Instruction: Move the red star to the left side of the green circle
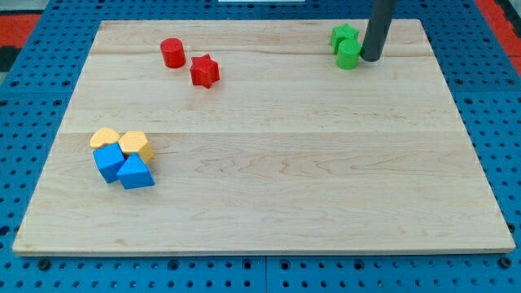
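The red star (205, 71) lies near the view's top, left of centre, just right of and below a red circle (172, 53). The green circle (348, 55) sits near the view's top right, touching a green star (344, 37) just above it. My tip (370, 59) is right beside the green circle, on its right side, far to the right of the red star. The dark rod rises from it out of the view's top.
At the view's left, a cluster holds two yellow blocks (106, 137) (136, 145) and two blue blocks (108, 163) (135, 173). The wooden board (277, 203) lies on a blue pegboard surface.
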Available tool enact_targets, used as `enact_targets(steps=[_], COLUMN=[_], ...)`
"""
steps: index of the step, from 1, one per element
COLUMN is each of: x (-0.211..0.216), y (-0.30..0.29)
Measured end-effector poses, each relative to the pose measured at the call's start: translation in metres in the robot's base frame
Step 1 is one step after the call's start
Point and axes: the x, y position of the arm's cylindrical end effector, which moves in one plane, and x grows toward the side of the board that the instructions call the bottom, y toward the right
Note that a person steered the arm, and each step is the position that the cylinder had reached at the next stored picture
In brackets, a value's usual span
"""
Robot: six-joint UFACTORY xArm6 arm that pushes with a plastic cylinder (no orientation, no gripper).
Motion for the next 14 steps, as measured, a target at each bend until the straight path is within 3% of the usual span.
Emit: enact_targets(steps=[4, 8, 12, 14], x=[0.044, 0.08, 0.105, 0.106], y=[-0.031, -0.17, -0.174, -0.244])
